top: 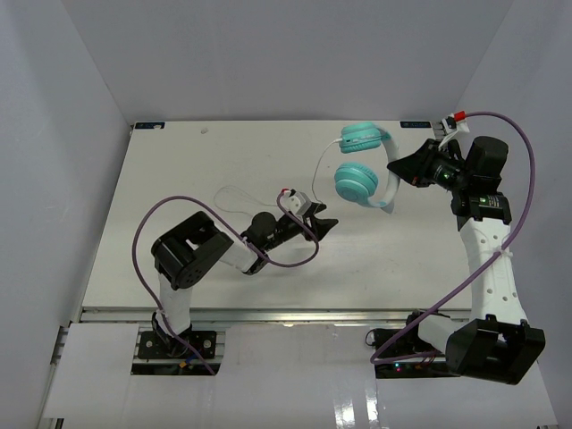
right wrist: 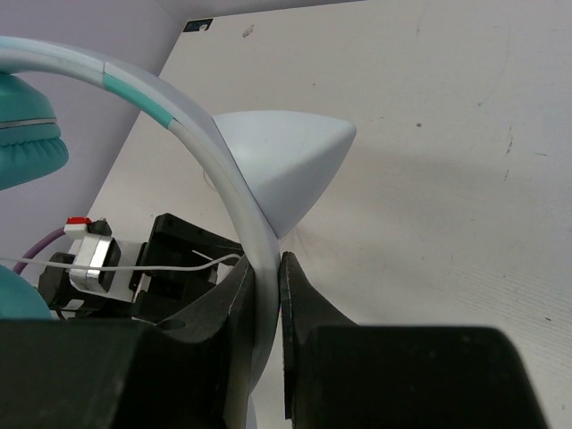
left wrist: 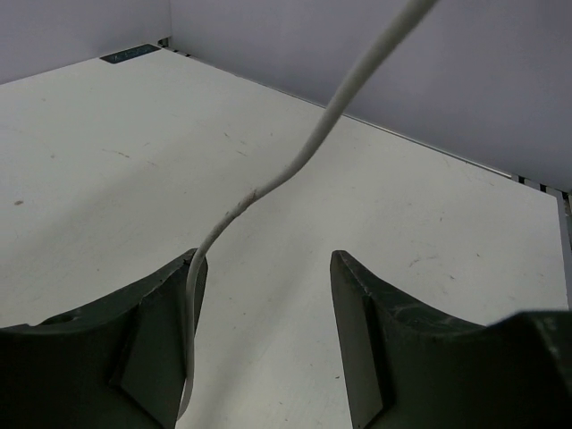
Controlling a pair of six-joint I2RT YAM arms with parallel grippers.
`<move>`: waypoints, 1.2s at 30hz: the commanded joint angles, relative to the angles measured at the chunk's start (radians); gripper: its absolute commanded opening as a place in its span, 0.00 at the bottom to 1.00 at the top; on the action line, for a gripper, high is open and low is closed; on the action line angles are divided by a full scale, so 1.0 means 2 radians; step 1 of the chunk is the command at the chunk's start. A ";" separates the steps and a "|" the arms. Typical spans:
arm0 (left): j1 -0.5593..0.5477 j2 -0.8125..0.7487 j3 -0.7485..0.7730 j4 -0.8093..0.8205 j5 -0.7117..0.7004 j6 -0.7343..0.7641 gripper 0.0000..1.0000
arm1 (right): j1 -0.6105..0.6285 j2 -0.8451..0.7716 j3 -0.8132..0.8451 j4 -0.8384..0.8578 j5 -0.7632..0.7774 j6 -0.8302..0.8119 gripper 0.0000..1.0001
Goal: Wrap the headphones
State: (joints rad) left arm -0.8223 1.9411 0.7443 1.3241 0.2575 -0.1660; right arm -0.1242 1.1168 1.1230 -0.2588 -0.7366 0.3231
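Observation:
The teal headphones hang above the far right of the table, one earcup behind the other. My right gripper is shut on the pale headband; in the right wrist view the band runs down between the closed fingers, with a teal earcup at the left. The thin whitish cord drops from the headphones towards my left gripper, which is open near the table's middle. In the left wrist view the cord passes between the open jaws and lies against the left finger.
A slack loop of cord lies on the table behind the left arm. Purple arm cables arc beside both arms. Grey walls enclose the table on three sides; black corner brackets sit at the far edge.

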 commanded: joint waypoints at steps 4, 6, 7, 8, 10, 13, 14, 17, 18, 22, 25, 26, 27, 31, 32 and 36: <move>-0.003 -0.008 -0.002 0.090 -0.011 0.015 0.57 | -0.002 -0.020 0.035 0.036 -0.023 0.031 0.08; -0.003 -0.013 -0.014 0.092 -0.011 0.017 0.52 | -0.002 -0.024 0.036 0.035 -0.022 0.029 0.08; -0.003 -0.018 -0.021 0.093 -0.009 0.019 0.50 | -0.002 -0.026 0.035 0.035 -0.021 0.028 0.08; -0.003 -0.026 -0.028 0.093 -0.006 0.020 0.50 | -0.002 -0.027 0.034 0.035 -0.020 0.026 0.08; -0.003 -0.039 -0.041 0.091 0.006 0.028 0.47 | -0.002 -0.028 0.032 0.035 -0.017 0.020 0.08; -0.003 -0.062 -0.069 0.087 0.022 0.043 0.43 | -0.002 -0.029 0.028 0.036 -0.017 0.015 0.08; -0.002 -0.069 -0.080 0.086 0.028 0.048 0.40 | -0.002 -0.029 0.027 0.037 -0.018 0.013 0.08; -0.002 -0.092 -0.106 0.079 0.050 0.073 0.30 | -0.002 -0.032 0.025 0.038 -0.020 0.008 0.08; -0.002 -0.097 -0.116 0.077 0.054 0.078 0.28 | -0.002 -0.033 0.024 0.039 -0.020 0.006 0.08; -0.003 -0.109 -0.138 0.082 0.060 0.081 0.19 | -0.002 -0.038 0.024 0.039 -0.021 -0.002 0.08; -0.002 -0.116 -0.140 0.069 0.071 0.081 0.10 | -0.002 -0.039 0.024 0.035 -0.019 -0.012 0.08; -0.003 -0.117 -0.139 0.065 0.074 0.081 0.08 | -0.002 -0.040 0.024 0.035 -0.018 -0.014 0.08; -0.003 -0.119 -0.139 0.057 0.077 0.079 0.06 | -0.002 -0.040 0.024 0.034 -0.016 -0.017 0.08; -0.002 -0.127 -0.143 0.037 0.075 0.071 0.00 | -0.002 -0.040 0.030 0.033 -0.012 -0.017 0.08; -0.002 -0.129 -0.147 0.036 0.071 0.068 0.00 | -0.002 -0.038 0.031 0.033 -0.013 -0.013 0.08; -0.002 -0.129 -0.159 0.032 0.047 0.054 0.00 | -0.002 -0.032 0.031 0.049 -0.036 0.016 0.08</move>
State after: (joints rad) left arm -0.8223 1.7218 0.4539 1.3374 0.3791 -0.0284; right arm -0.1242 1.0630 1.1336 -0.2583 -0.7450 0.2807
